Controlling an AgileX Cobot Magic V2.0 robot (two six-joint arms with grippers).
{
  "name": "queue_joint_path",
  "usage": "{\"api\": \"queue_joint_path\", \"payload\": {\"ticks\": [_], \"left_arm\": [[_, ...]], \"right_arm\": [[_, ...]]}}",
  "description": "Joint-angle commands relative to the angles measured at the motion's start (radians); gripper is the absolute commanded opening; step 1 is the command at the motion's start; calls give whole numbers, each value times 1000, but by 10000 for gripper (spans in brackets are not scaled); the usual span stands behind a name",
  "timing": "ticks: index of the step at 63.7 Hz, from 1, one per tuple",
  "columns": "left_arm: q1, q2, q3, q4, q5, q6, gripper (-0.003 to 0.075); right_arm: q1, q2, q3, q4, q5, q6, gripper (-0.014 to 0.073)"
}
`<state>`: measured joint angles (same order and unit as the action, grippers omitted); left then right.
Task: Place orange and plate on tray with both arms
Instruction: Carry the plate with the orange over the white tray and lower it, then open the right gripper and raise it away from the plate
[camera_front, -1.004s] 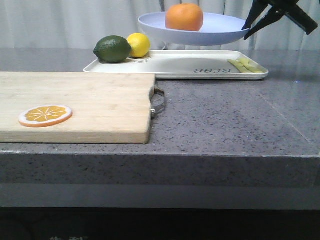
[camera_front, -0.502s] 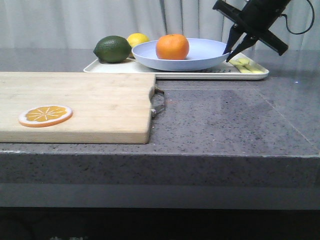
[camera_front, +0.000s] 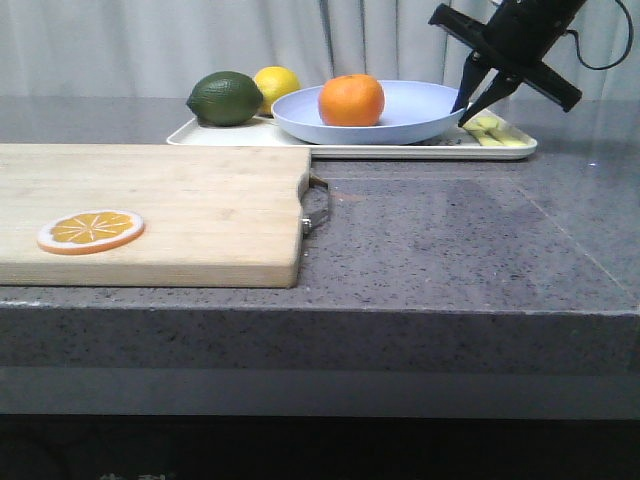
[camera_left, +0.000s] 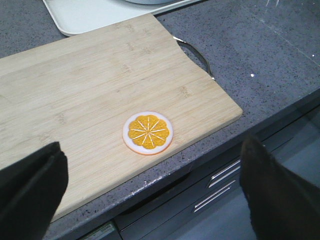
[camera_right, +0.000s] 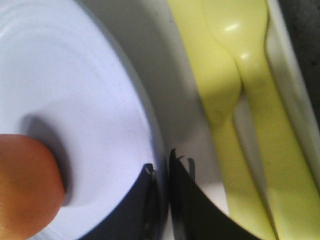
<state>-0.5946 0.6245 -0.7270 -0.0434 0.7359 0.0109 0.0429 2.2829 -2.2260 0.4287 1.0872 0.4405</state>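
Observation:
The orange (camera_front: 351, 100) sits in the pale lavender-blue plate (camera_front: 420, 105), which rests on the cream-white tray (camera_front: 400, 152) at the back of the table. My right gripper (camera_front: 473, 105) is at the plate's right rim. In the right wrist view the gripper (camera_right: 162, 170) is shut on the plate's rim (camera_right: 75, 75), one finger inside and one outside, with the orange (camera_right: 25, 185) at the edge and the tray floor (camera_right: 180, 75) beside the rim. My left gripper (camera_left: 151, 147) is open and empty above the table's front edge, out of the front view.
A dark green lime (camera_front: 225, 98) and a yellow lemon (camera_front: 278, 85) sit on the tray's left end. Yellow-green utensils (camera_right: 240, 100) lie on its right end, close to my right fingers. A wooden cutting board (camera_front: 150, 210) with an orange slice (camera_front: 90, 231) fills the front left.
My right gripper has lowered the plate with the orange from above the tray down onto it, then shifted it slightly right. The left gripper's surroundings look unchanged.

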Motion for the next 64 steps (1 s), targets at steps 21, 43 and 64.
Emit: {"api": "queue_joint_path", "payload": {"ticks": [21, 43, 64], "left_arm": [[3, 0, -29, -12, -70, -1, 674], [3, 0, -29, -12, -69, -1, 674], [3, 0, -29, -12, -69, -1, 674]], "right_arm": [[-3, -76, -133, 36, 57, -15, 380], [0, -145, -253, -49, 249, -130, 380], [4, -377, -74, -50, 249, -321, 380]]}}
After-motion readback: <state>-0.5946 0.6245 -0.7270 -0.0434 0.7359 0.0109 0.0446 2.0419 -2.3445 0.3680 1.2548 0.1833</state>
